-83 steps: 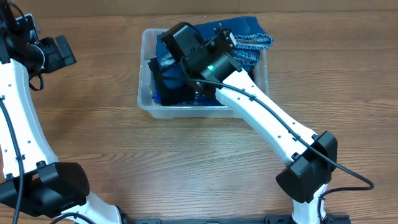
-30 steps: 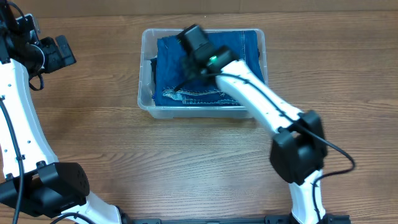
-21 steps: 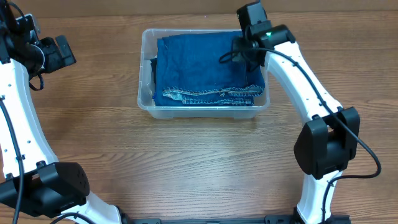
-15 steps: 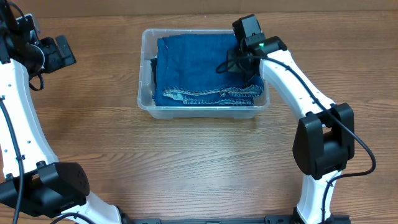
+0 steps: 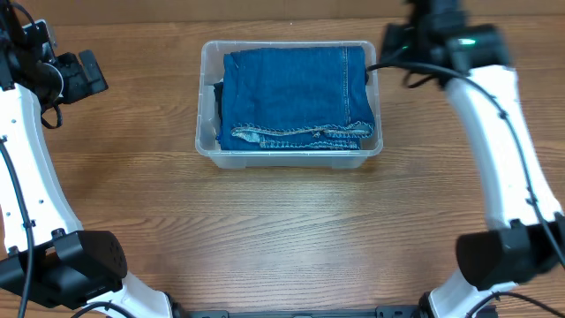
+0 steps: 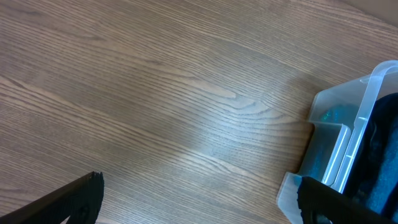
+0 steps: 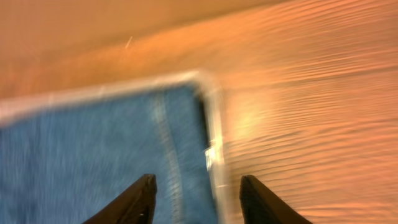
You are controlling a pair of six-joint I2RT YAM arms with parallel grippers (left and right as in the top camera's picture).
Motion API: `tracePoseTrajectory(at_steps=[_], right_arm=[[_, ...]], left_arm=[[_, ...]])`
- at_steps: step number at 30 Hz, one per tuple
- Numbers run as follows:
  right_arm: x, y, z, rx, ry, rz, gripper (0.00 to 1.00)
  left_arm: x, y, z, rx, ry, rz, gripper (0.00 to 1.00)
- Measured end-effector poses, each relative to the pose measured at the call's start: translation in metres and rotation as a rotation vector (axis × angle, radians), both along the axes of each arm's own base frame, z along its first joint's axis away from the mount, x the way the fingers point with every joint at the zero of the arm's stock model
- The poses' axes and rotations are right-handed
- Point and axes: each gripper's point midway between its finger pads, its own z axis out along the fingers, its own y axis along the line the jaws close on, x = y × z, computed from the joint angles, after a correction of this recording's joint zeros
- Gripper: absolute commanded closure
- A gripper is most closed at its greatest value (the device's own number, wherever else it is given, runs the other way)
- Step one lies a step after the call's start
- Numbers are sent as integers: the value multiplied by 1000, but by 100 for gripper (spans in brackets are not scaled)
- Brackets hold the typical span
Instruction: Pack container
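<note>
Overhead: folded jeans [image 5: 296, 88] inside container [image 5: 287, 160]

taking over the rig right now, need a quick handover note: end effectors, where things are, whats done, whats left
Left end effector: open, empty, over the table, left of the container.
Right end effector: open, empty, above the container's far right corner; its view is blurred.
Done: folded jeans lie flat inside the container, nearly filling it. Something dark sits by its left wall; cannot tell what.
Left: probably only pulling the right end effector clear; check whether more goes in.
</note>
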Motion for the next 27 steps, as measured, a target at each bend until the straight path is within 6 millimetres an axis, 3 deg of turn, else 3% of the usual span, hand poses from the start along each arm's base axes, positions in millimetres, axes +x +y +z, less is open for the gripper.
tracePoseTrajectory(at_steps=[3,7,11,14,27], right_arm=[[-5,-58,5,1,11,-125,0],[-12,-120,0,16,37,-273,0],[-24,-162,-3,46,56,-400,0],[-29,-177,-4,55,64,-447,0],[-30,-177,-5,61,67,-454,0]], left_arm=[[0,0,0,0,0,0,0],[0,0,0,0,0,0,0],[0,0,0,0,0,0,0],[0,0,0,0,0,0,0],[0,0,0,0,0,0,0]])
